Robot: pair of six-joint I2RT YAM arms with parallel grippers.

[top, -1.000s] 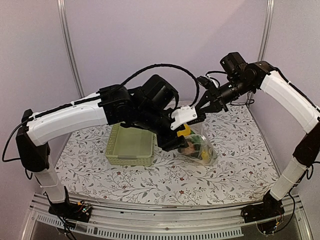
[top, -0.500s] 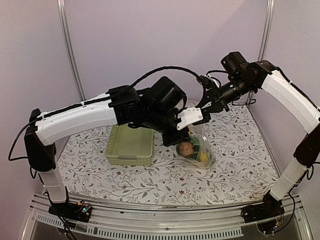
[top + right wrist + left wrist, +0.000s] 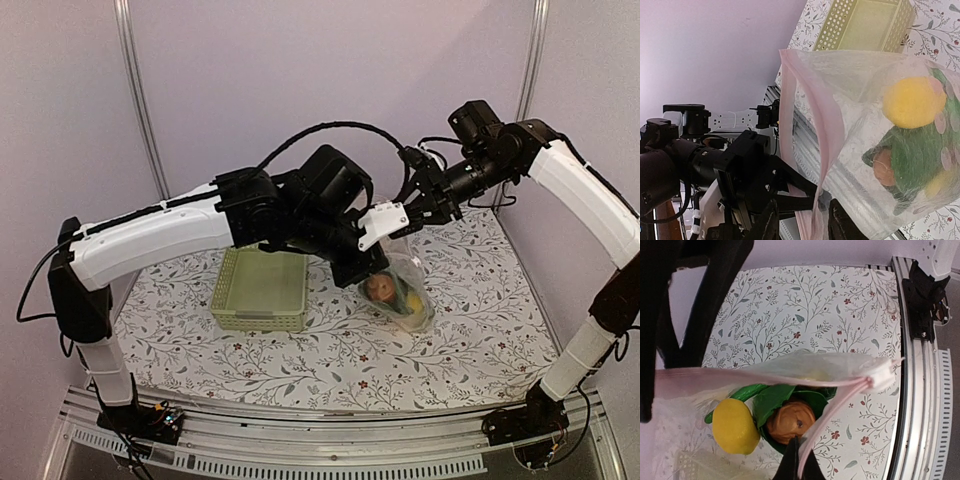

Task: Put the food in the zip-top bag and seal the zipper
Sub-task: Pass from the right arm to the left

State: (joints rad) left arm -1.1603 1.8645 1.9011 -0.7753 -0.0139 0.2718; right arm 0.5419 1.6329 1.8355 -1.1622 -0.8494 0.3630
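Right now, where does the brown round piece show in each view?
Top external: brown piece right of centre, inside the bag, right of the basket.
Left wrist: lower centre, below the bag's mouth, right of the lemon.
Right wrist: lower right, seen through the bag wall.
Shared landmark: the bag around it, in all three views.

You find the food (image 3: 384, 291) inside the zip-top bag (image 3: 421, 310), hanging above the table (image 3: 460, 345) just right of the basket (image 3: 258, 322).
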